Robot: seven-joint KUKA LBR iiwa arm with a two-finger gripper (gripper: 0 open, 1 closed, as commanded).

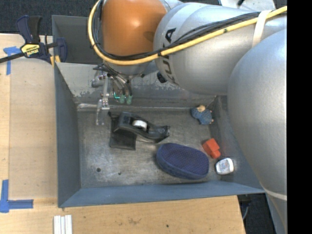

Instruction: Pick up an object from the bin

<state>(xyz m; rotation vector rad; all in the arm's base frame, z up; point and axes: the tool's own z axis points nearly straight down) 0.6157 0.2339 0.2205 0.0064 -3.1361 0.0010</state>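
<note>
Scuffed grey metal bin (68, 145) on my feed, its sloped walls running down to a flat, speckled floor. Nearest the tool is the black plastic tape dispenser (134, 130) with a white roll in its middle. It lies on the floor left of centre, its blocky end to the left and its thin tail pointing right. The gripper (112, 104) hangs just behind that blocky end, close to the back wall, and from this angle I cannot tell whether it is open or closed, nor whether it touches the dispenser.

Right of the dispenser and nearer the front wall lies a dark blue oval pad with a mesh-like surface (182, 161), close to the tail. Just beside the pad's right end sit a small orange-red block (211, 147) and, in front of that, a small silver-and-white object (224, 166) I cannot identify. A little blue figure (202, 114) lies by the back wall at right.

Above the gripper I see the arm's rounded orange cover (129, 23), a yellow cable (195, 40) looping round it, and the silver arm (219, 48) reaching in from the right.
</note>
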